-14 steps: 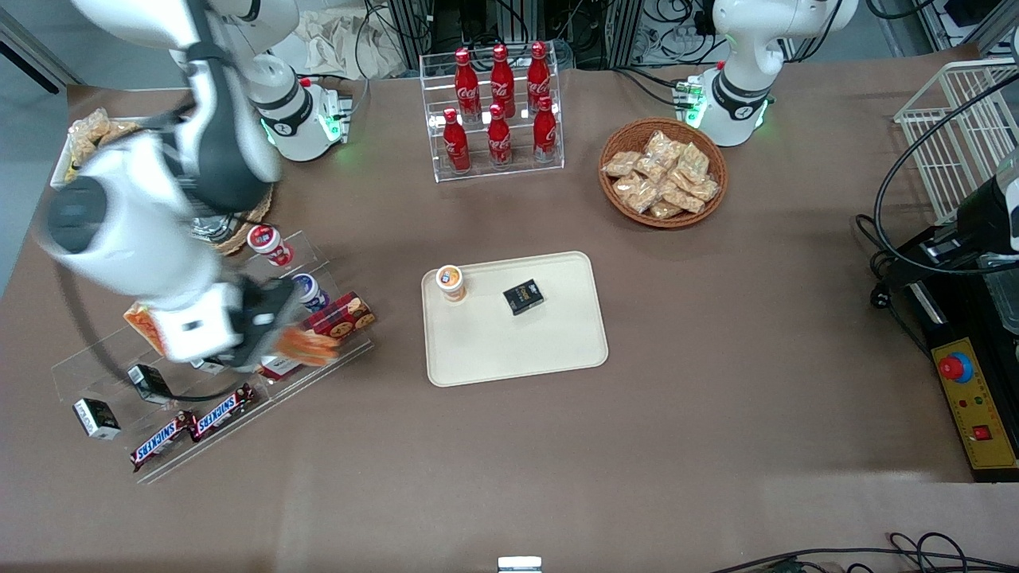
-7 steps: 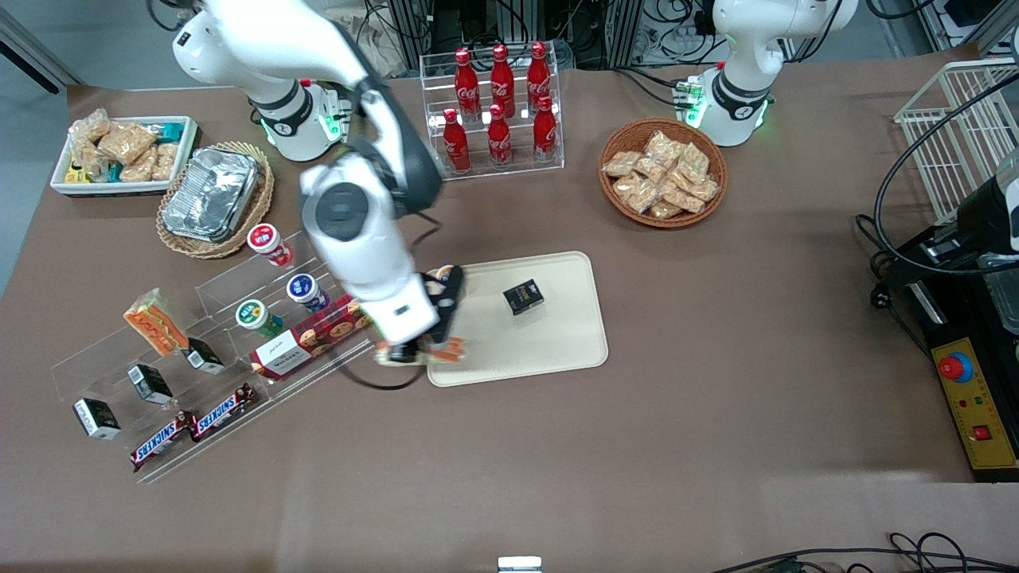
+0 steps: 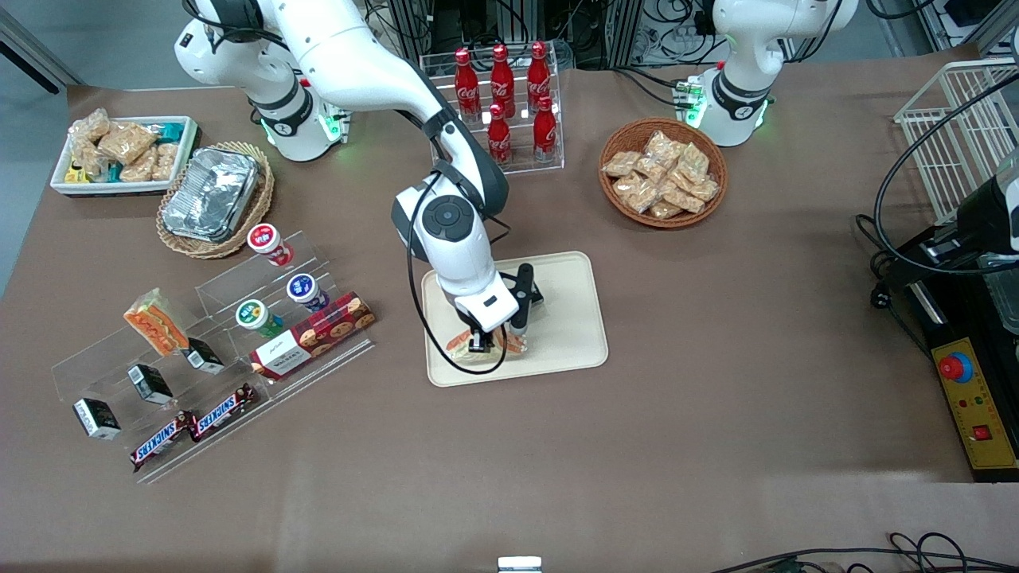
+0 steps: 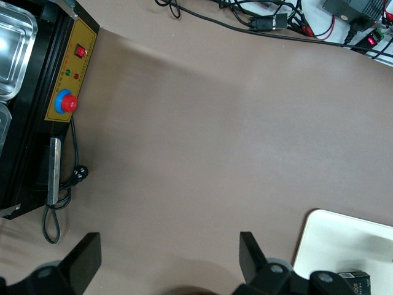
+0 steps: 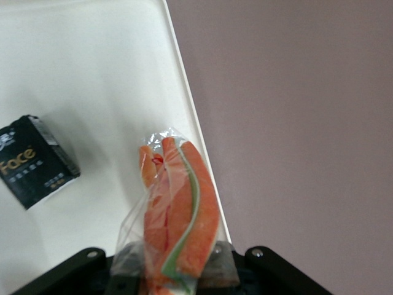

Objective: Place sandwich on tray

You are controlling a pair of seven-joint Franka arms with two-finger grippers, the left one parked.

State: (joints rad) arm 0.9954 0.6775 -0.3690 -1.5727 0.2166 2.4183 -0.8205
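Currently I have the end effector [image 3: 487,344] low over the tray [image 3: 575,350], at the tray's near part, clenched on the sandwich [image 3: 478,344]. In the right wrist view the sandwich [image 5: 178,215] stands out from between the fingers, its clear wrap around orange, green and white layers, with the tray [image 5: 92,80] beneath it and its rim running just beside the wedge. From these views I cannot tell whether the sandwich touches the tray surface.

A small black box [image 5: 37,161] lies on the tray near the sandwich; in the front view the arm covers most of it.

Toward the working arm's end of the bench [image 3: 716,334] I note a clear stepped display rack [image 3: 199,374] holding a second wrapped wedge [image 3: 155,322], three small cups [image 3: 286,278], a red biscuit box [image 3: 312,336], small black boxes and two Snickers bars [image 3: 193,427]. Farther from the front camera than the rack sit a foil tray [image 3: 211,193] in a wicker holder and a white snack bin [image 3: 123,155].

A clear rack of red cola bottles [image 3: 501,103] stands farther from the camera than the tray. A wicker basket of snack packets [image 3: 662,173] lies toward the parked arm's end.
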